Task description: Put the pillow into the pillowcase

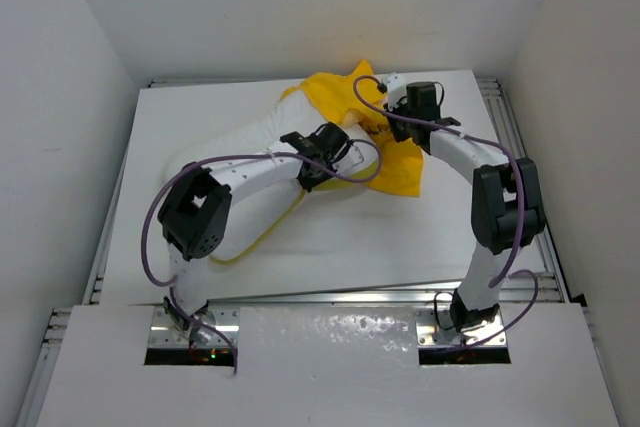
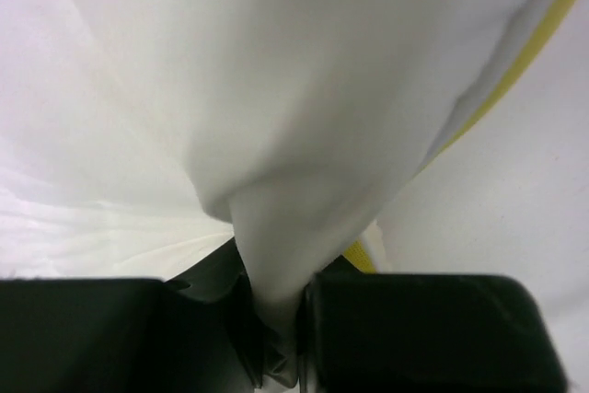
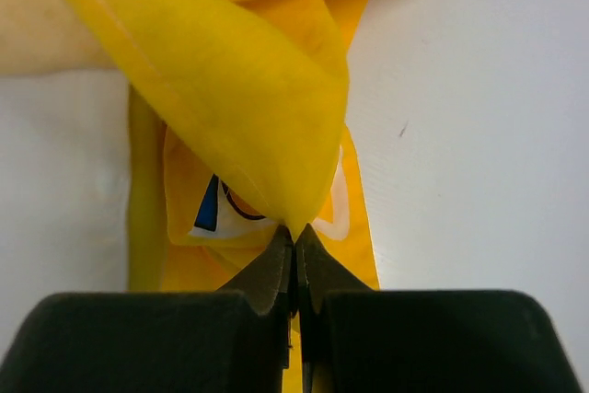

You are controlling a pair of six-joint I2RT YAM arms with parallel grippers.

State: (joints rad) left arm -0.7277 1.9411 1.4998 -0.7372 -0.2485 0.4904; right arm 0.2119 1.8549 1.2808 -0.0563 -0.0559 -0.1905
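The white pillow (image 1: 262,137) lies across the table's middle, its right end against the yellow pillowcase (image 1: 400,162). My left gripper (image 1: 322,155) is shut on a pinched fold of the pillow (image 2: 276,135); the white cloth fills the left wrist view, with a yellow edge at the right. My right gripper (image 1: 400,119) is shut on a fold of the pillowcase (image 3: 248,98), holding it raised; printed blue and white marks show beneath it. How far the pillow reaches inside the case is hidden by the arms.
The white table (image 1: 340,247) has a metal rail along its right side (image 1: 520,147) and white walls on three sides. A thin yellow seam (image 1: 262,232) runs along the pillow's front edge near the left arm. Purple cables loop over both arms.
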